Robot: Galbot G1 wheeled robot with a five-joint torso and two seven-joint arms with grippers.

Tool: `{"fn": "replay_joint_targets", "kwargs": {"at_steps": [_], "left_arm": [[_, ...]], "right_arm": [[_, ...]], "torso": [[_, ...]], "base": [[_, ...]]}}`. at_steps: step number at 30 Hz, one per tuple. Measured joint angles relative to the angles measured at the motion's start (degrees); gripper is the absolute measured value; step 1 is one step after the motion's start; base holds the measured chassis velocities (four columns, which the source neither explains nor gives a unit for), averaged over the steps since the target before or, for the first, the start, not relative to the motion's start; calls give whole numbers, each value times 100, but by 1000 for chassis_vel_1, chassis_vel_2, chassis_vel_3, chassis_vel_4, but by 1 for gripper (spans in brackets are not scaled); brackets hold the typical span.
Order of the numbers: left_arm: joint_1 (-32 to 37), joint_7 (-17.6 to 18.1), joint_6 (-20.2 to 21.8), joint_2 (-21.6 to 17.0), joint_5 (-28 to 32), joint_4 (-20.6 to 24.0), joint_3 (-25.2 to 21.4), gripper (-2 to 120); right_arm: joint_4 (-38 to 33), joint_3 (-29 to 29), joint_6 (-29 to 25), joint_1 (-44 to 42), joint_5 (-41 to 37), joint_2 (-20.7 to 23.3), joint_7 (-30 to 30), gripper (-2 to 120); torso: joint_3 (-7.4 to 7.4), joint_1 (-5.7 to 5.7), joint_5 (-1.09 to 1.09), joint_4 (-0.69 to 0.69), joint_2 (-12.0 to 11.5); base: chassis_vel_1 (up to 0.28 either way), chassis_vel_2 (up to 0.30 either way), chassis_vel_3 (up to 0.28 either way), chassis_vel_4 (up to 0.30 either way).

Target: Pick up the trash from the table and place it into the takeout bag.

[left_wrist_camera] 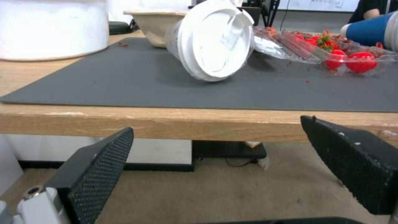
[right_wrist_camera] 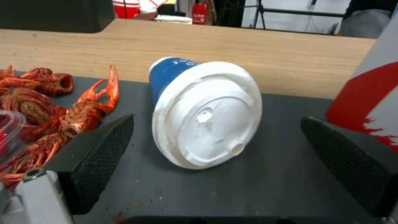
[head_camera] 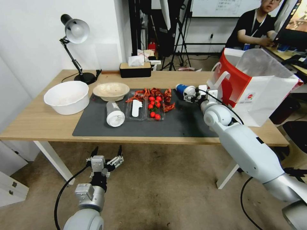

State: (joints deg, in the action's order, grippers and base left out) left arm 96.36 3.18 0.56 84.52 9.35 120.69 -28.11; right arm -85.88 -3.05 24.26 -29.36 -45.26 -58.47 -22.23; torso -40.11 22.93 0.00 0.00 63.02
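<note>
The blue paper cup (right_wrist_camera: 195, 105) lies on its side on the dark grey mat (head_camera: 182, 123), between the right gripper's (right_wrist_camera: 215, 155) wide-apart jaws. The takeout bag (head_camera: 255, 89) stands just beside. Nearer, below the table (head_camera: 28, 121) edge, the left gripper (head_camera: 105, 159) hangs open.
</note>
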Motion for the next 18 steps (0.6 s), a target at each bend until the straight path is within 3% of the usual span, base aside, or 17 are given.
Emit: {"fn": "replay_joint_targets", "kwargs": {"at_steps": [3,18], "left_arm": [[2,-1,0,-3,-1,0,-17,100],[16,-4,0,18,-24,4,-5,100]], "right_arm": [[369,-114,27,264,-29,-76,205,100],[929,-384,131,706,-45,-50,665,100]], "torso": [[0,0,0,0,0],[1,-1,0,0,0]], "base": [[0,0,0,0],[0,0,0,0]]}}
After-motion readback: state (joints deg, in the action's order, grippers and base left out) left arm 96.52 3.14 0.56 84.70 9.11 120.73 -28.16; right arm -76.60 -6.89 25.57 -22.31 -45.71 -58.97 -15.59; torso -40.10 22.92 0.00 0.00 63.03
